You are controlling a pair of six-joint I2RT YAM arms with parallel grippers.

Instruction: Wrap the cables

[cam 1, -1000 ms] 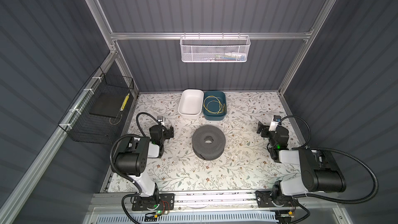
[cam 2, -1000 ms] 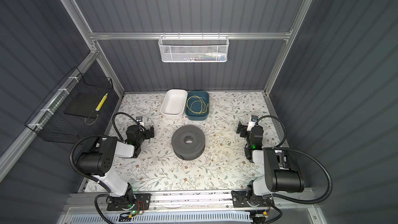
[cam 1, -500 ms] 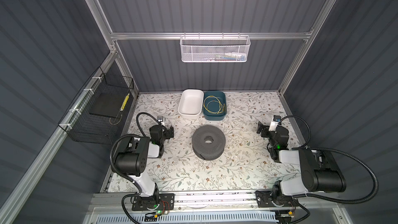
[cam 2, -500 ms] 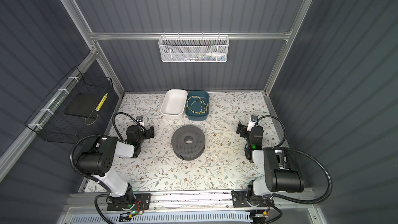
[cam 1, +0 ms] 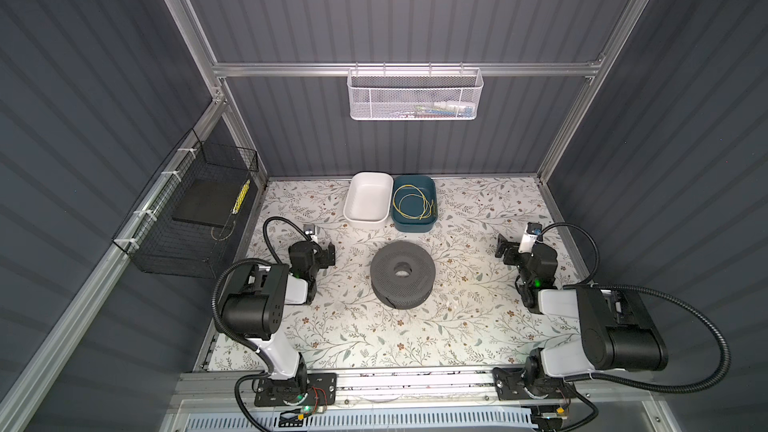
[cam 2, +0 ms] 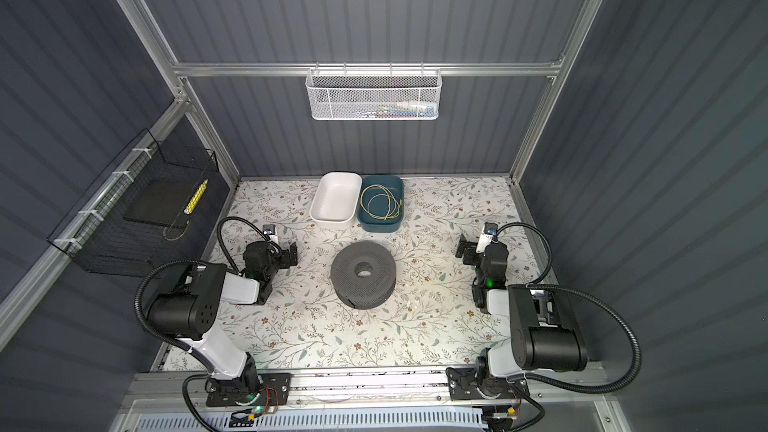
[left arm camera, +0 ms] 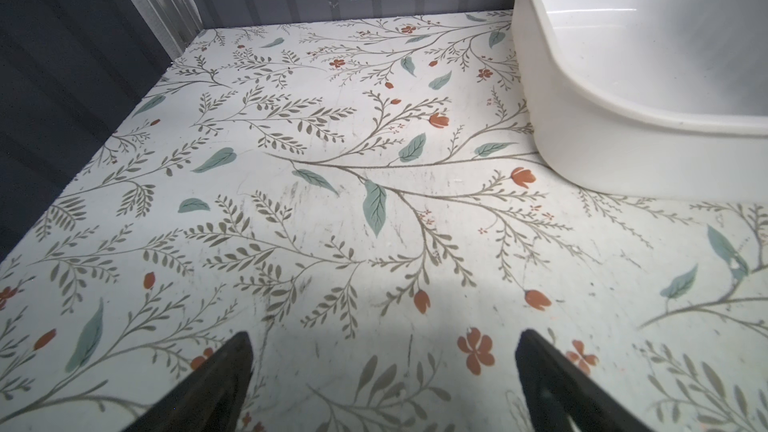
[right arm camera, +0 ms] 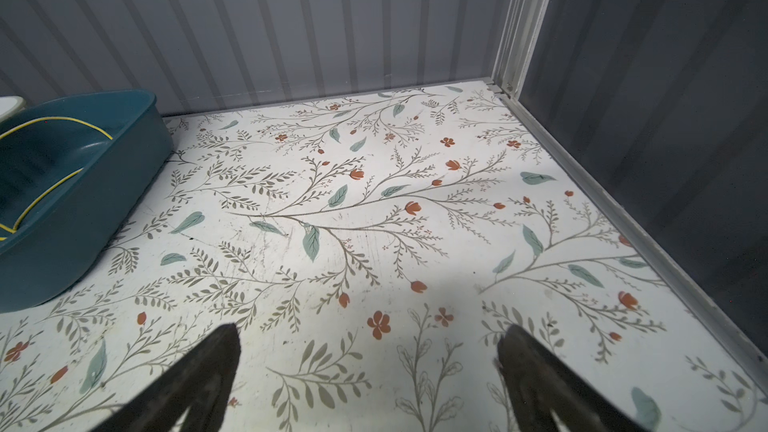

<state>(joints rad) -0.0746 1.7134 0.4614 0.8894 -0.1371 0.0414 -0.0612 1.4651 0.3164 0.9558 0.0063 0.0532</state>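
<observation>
The floral table (cam 1: 457,326) fills the lower middle of both top views. A grey spool (cam 1: 380,274) sits at frame centre, and above it a white bin (cam 1: 368,201) stands just beside a blue bin (cam 1: 413,224) holding a yellow wire (right arm camera: 62,120). The left claw (left arm camera: 384,336), at centre left, and the right claw (right arm camera: 370,328), at centre right, are both released over bare table, grasping nothing. The cable is the yellow wire coiled in the blue bin; it is not wound on the spool.

Grey ribbed walls (cam 1: 395,6), floral tabletop (cam 1: 374,338)
</observation>
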